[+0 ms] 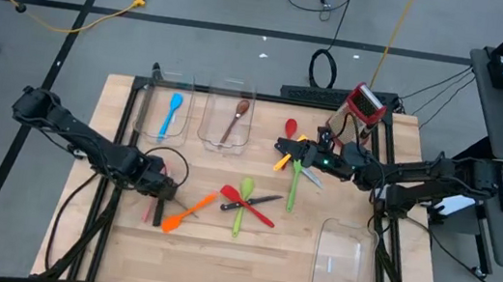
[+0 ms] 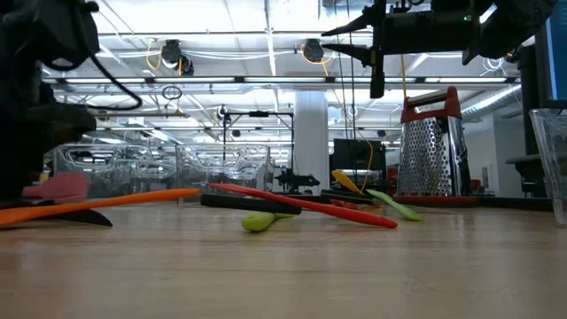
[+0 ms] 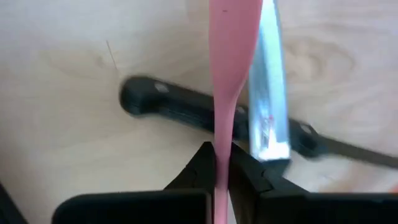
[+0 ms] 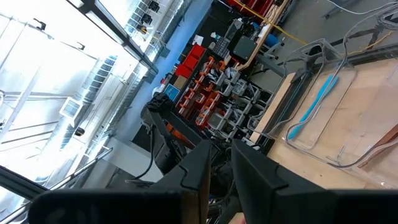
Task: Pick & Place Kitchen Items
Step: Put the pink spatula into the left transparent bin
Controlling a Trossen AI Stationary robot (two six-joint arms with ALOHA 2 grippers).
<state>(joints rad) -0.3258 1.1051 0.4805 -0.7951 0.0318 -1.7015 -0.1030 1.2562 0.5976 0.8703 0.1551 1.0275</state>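
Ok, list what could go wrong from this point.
1. The left gripper has its jaws shut on the pink spatula, which lies across a black-handled knife; lifting could drag or flip the knife.
2. The orange spatula lies close beside that gripper and may get knocked.
3. The right gripper hangs above the utensil pile by the box grater; coming down, it might strike either.

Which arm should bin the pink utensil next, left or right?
Left. Its tool is already shut on the pink utensil, down at the table beside a black-handled knife. The right tool hangs over the far utensils.
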